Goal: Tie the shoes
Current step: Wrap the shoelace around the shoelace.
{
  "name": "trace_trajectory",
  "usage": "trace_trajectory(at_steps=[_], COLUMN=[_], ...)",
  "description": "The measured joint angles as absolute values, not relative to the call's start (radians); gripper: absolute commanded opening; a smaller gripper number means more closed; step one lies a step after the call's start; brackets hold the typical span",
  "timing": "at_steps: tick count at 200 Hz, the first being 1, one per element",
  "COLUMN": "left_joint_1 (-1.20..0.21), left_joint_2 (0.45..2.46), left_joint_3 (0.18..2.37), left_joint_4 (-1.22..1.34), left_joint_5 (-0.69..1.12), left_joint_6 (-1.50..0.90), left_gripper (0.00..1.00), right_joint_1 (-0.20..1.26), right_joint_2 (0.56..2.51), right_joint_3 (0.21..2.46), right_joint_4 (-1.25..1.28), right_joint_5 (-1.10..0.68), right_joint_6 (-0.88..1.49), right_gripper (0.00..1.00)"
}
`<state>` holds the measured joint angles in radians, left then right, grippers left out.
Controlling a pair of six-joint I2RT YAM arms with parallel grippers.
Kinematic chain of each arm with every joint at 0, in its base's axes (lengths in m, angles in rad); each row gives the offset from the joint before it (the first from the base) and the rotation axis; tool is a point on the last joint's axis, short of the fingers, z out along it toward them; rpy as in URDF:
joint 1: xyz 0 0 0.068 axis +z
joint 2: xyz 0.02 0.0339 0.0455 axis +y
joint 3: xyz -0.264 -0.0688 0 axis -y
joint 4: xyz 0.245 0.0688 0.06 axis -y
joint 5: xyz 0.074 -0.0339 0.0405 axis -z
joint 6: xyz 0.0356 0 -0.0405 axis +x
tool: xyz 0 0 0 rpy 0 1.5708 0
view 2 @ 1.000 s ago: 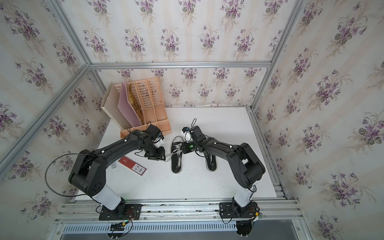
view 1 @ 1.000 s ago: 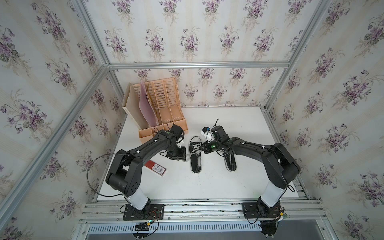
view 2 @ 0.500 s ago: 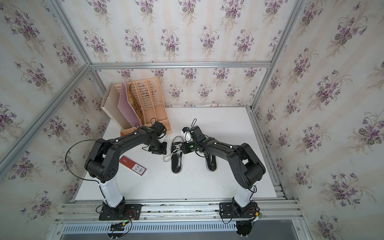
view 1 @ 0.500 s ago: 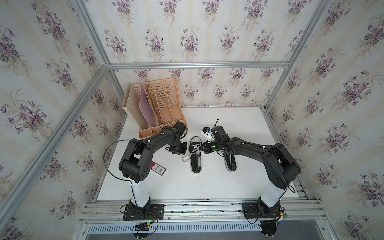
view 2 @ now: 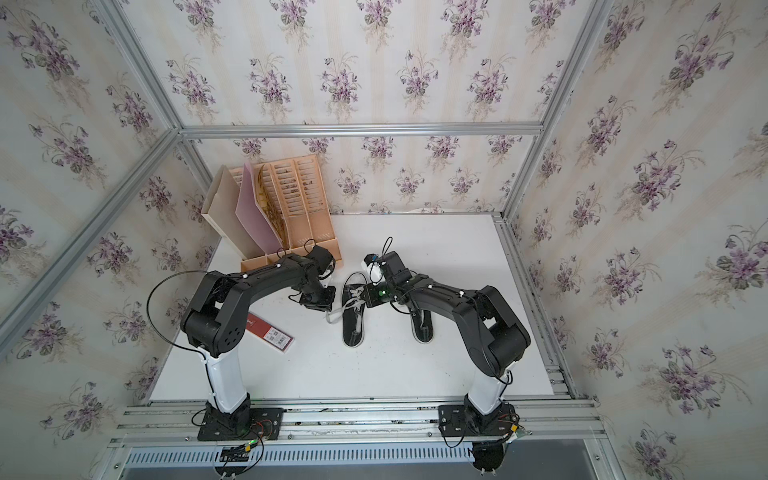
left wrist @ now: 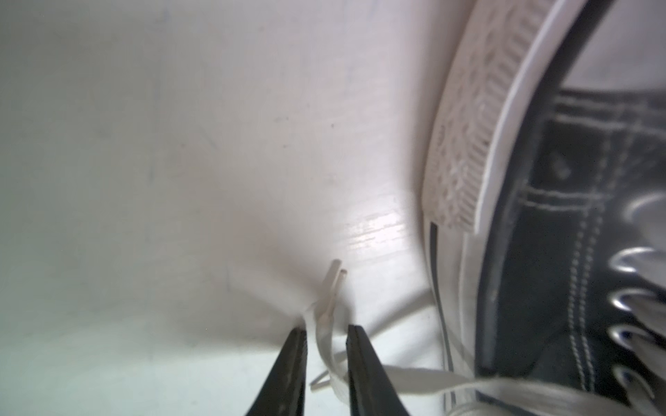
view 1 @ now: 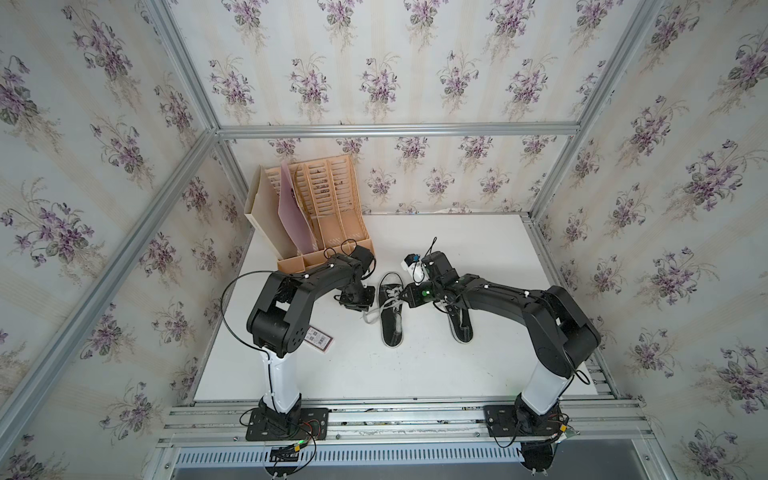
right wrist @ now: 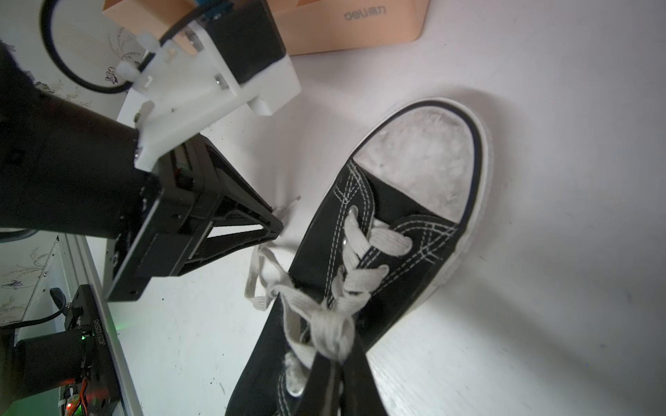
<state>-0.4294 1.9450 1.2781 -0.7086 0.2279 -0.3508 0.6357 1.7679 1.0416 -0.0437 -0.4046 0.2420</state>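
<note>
Both top views are bright, even and sharp, with only faint shadows on the white table; the left wrist view is soft throughout, a glare patch lying beside the shoe. The right wrist view is crisper but bent by its wide lens; the laces nearest the lens blur.

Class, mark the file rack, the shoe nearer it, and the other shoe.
File rack [view 1: 328, 195], a top view, slotted back.
Nearer shoe [view 1: 392, 328], a top view, insole.
Other shoe [view 1: 462, 329], a top view, insole.
</note>
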Motion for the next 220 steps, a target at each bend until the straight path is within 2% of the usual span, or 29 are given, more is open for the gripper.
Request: trace_trajectory(at_steps=[28, 53, 96, 145, 180, 220], left_joint_1=[-0.432, -0.433, -0.434, -0.492, -0.584, -0.696], left_joint_2=[1.903, 1.773, 1.507, 1.252, 1.205, 1.279], left_joint_3=[1.236, 1.196, 1.104, 1.034, 1.031, 1.056], left_joint_4=[-0.683, -0.683, -0.677, -0.674, -0.632, -0.57], left_joint_5=[0.229, 0.224, 0.222, 0.364, 0.454, 0.508], left_joint_6=[-0.352, -0.35, -0.315, -0.276, -0.271, -0.27], left_gripper=[0.09, 0.06, 0.05, 0.07, 0.08, 0.08], right_joint_1=[0.636, 0.636, 0.636, 0.636, 0.646, 0.655], right_joint_2=[1.77, 1.77, 1.769, 1.757, 1.755, 1.761], right_joint_3=[1.046, 1.05, 1.049, 1.045, 1.056, 1.063], right_joint_4=[-0.048, -0.047, -0.042, -0.02, -0.011, 0.015], right_joint_5=[-0.404, -0.405, -0.407, -0.428, -0.447, -0.466], right_joint_6=[0.24, 0.241, 0.266, 0.298, 0.324, 0.35], right_gripper=[0.0, 0.0, 0.0, 0.0, 0.0, 0.0])
